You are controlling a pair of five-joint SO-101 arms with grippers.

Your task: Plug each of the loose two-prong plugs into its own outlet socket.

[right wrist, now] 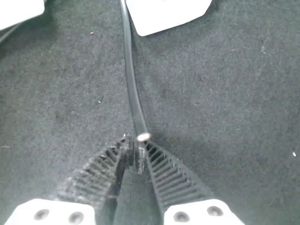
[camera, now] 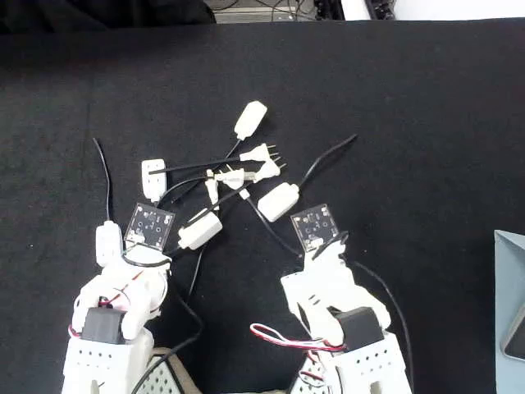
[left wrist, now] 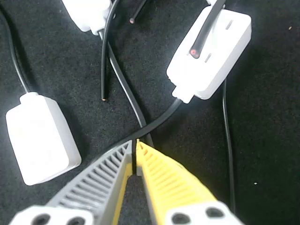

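Right wrist view: right pincer (right wrist: 137,144) pinches a cord (right wrist: 130,84) running straight away; left pincer (left wrist: 135,147) closed.

A black cloth (camera: 426,107) covers the whole table, matte and slightly fuzzy, with a few pale specks of lint on it. At the right edge of the high view, a pale blue-grey tray (camera: 505,271) sits on the cloth, cut off by the frame. A dark, flat object (camera: 517,332) lies in it, too cropped to identify. Beyond the far edge of the cloth there is a dark, rounded mass (camera: 107,10) at the left, a tangle of dark cables (camera: 262,6) on a grey surface near the middle, and a white surface (camera: 459,8) at the right.
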